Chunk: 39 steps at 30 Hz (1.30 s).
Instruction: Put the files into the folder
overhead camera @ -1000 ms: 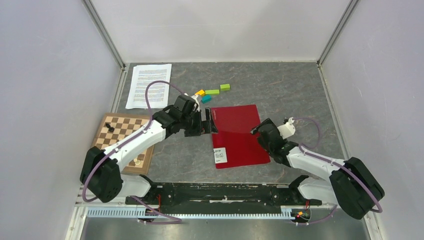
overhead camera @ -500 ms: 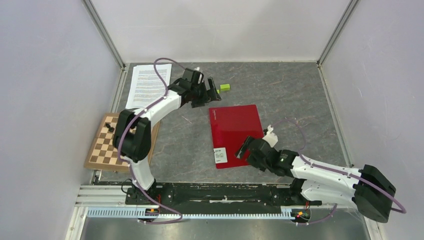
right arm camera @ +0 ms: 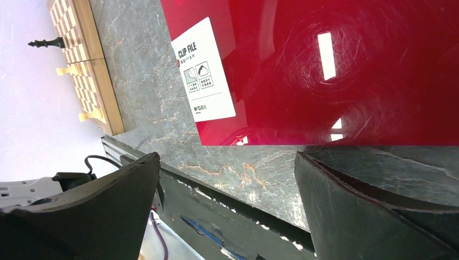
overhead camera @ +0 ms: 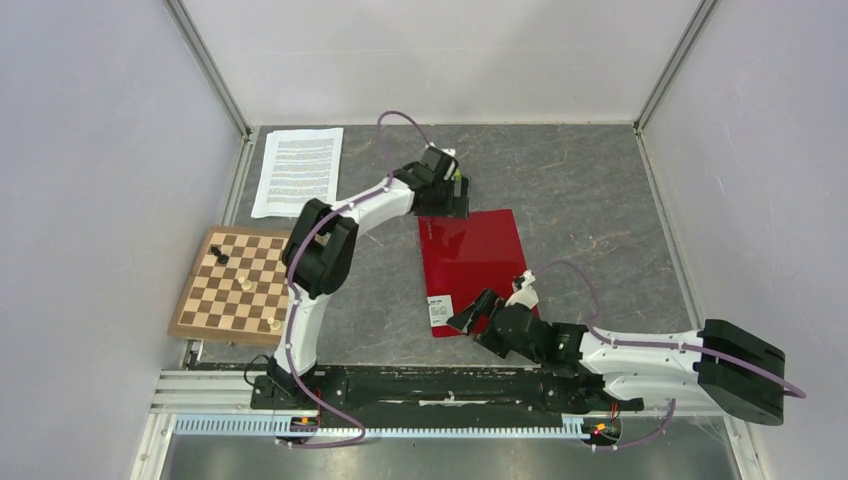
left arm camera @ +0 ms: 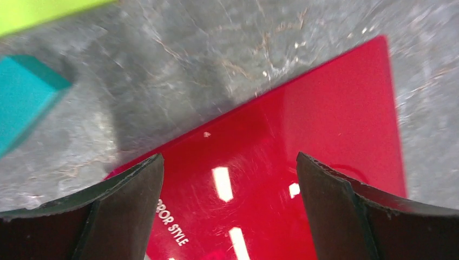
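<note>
The red folder [overhead camera: 478,262] lies shut and flat in the middle of the table, its white label [overhead camera: 440,311] at the near left corner. The files [overhead camera: 298,170], white printed sheets, lie at the far left corner, apart from both arms. My left gripper [overhead camera: 452,200] hovers open over the folder's far left edge; in the left wrist view the red cover [left arm camera: 325,119] shows between my left gripper's [left arm camera: 228,162] empty fingers. My right gripper [overhead camera: 468,313] is open and low at the folder's near edge by the label; my right gripper's [right arm camera: 227,162] fingers straddle bare table just off the folder [right arm camera: 335,70].
A wooden chessboard [overhead camera: 240,285] with a few pieces sits at the left, near the files. A teal block [left arm camera: 21,92] and a green block [left arm camera: 43,8] lie just beyond the folder's far left corner. The table's front edge and metal rail [right arm camera: 233,208] run right beside the right gripper.
The left arm swung right from the blocks to the folder's far edge. The right gripper slid left along the folder's near edge toward the label. Both stayed open.
</note>
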Each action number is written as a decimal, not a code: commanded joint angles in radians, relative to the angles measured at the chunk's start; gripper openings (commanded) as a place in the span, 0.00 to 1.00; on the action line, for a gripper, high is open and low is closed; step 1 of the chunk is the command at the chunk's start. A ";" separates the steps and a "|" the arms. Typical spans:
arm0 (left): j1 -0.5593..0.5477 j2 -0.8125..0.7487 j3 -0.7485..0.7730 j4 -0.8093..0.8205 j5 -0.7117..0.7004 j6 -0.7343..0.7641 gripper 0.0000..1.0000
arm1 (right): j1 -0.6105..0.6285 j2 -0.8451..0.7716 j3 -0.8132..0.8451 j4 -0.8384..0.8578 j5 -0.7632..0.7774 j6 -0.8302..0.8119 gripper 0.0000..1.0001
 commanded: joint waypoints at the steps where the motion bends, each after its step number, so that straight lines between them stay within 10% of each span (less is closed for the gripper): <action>1: -0.042 0.058 0.084 -0.069 -0.145 0.095 0.97 | 0.023 0.004 -0.024 0.051 0.070 0.034 0.98; 21: -0.065 -0.160 -0.250 -0.029 -0.076 -0.048 0.97 | 0.008 -0.461 -0.196 -0.315 0.389 0.138 0.98; 39: -0.065 -0.215 -0.251 -0.050 -0.078 -0.084 0.96 | 0.030 -0.199 -0.085 -0.136 0.081 0.152 0.99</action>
